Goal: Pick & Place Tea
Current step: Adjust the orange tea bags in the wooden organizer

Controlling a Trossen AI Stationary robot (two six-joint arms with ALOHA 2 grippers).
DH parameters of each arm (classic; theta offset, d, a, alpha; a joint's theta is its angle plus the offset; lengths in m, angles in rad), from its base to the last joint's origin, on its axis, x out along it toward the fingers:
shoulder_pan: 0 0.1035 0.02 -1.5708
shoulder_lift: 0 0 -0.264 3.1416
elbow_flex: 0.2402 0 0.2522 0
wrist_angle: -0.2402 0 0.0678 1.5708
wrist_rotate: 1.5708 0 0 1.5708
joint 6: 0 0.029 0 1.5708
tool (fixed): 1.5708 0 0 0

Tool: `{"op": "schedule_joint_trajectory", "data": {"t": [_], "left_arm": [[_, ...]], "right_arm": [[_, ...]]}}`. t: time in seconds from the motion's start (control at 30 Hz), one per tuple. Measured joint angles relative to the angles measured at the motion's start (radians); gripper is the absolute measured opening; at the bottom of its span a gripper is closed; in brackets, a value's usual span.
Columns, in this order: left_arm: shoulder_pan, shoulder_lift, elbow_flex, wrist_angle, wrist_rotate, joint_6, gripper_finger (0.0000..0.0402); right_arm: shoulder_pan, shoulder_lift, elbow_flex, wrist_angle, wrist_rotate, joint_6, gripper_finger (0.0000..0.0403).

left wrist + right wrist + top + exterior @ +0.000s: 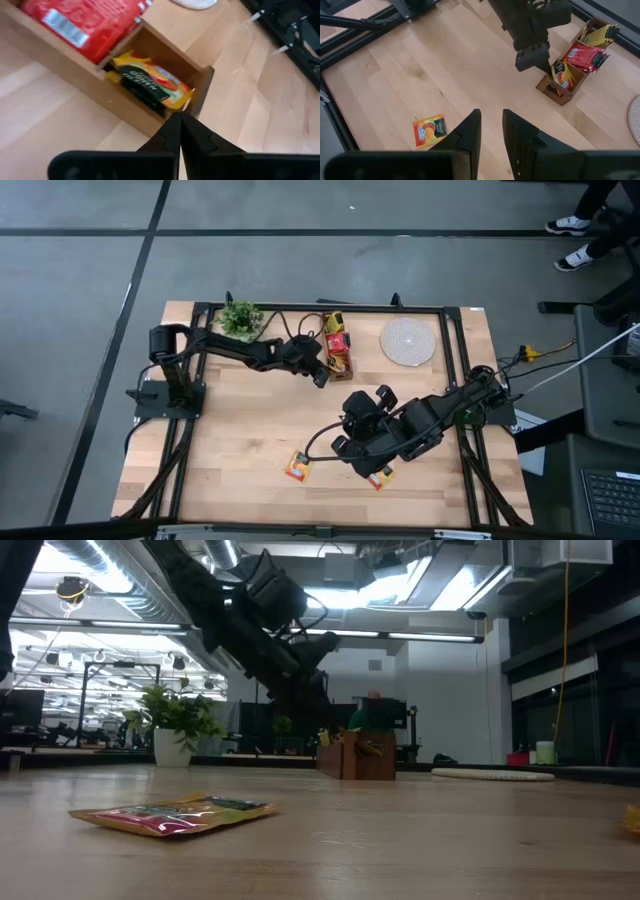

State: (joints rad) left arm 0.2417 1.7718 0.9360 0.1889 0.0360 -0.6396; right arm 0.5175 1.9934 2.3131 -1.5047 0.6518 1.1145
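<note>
Wooden tea box (339, 350) beside shut left fingers (181, 131), right fingers (490, 131) narrowly apart above open tabletop (240, 430)

Left hand (180, 131) closed, right hand (491, 131) parted

A pale wood-grain counter (250, 430) carries a brown wooden box (570, 75) with red sachets (584, 54) and yellow sachets (602, 34), plus an orange sachet (428, 131) with a dark label.

Several sachets (152, 86) in wooden box (200, 87), mat (408, 342) beside it.
</note>
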Motion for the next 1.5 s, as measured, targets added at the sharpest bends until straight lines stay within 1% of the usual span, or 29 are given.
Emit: {"op": "schedule_joint_trajectory", "data": {"t": [0.13, 0.4, 0.53, 0.73, 0.77, 0.83, 0.97, 1.03, 1.1, 1.17, 1.27, 1.37, 1.5], "left_arm": [[-0.012, 0.013, 0.000, 0.046, 0.019, -0.010, 0.0002], [-0.011, -0.004, 0.000, 0.046, -0.041, 0.011, 0.0002], [0.000, -0.005, 0.000, 0.046, -0.044, 0.010, 0.0002], [0.023, -0.056, 0.000, 0.052, -0.036, -0.017, 0.0005], [0.027, -0.062, 0.000, 0.061, -0.029, -0.021, 0.0006], [0.041, -0.068, 0.000, 0.087, 0.018, -0.048, 0.0009], [0.071, -0.069, 0.000, 0.161, 0.183, -0.110, 0.0014], [0.085, -0.069, 0.000, 0.176, 0.244, -0.152, 0.0024], [0.101, -0.069, 0.000, 0.175, 0.282, -0.204, 0.0040], [0.117, -0.069, 0.001, 0.157, 0.292, -0.246, 0.0062], [0.135, -0.070, 0.001, 0.079, 0.299, -0.305, 0.0095], [0.143, -0.070, 0.001, 0.020, 0.323, -0.286, 0.0124], [0.140, -0.070, 0.001, -0.003, 0.336, -0.256, 0.0151]], "right_arm": [[0.000, 0.000, 0.000, 0.000, 0.000, 0.002, 0.0082], [0.000, 0.000, 0.000, 0.001, -0.001, 0.002, 0.0082], [0.000, 0.000, 0.000, 0.001, 0.000, 0.002, 0.0082], [0.000, 0.000, 0.000, 0.000, -0.001, 0.002, 0.0082], [0.000, 0.000, 0.000, 0.000, 0.000, 0.002, 0.0082], [0.000, 0.000, 0.000, -0.001, 0.000, 0.002, 0.0082], [0.000, 0.000, 0.000, -0.011, 0.000, 0.002, 0.0082], [0.000, 0.000, 0.000, -0.013, 0.000, 0.002, 0.0082], [0.000, 0.000, 0.000, -0.015, 0.000, 0.002, 0.0082], [0.000, 0.000, 0.000, -0.016, 0.000, 0.002, 0.0082], [0.000, 0.000, 0.000, -0.016, 0.000, 0.003, 0.0082], [0.000, 0.000, 0.000, -0.016, 0.002, 0.007, 0.0082], [0.000, 0.000, 0.000, -0.018, 0.002, 0.007, 0.0082]]}}
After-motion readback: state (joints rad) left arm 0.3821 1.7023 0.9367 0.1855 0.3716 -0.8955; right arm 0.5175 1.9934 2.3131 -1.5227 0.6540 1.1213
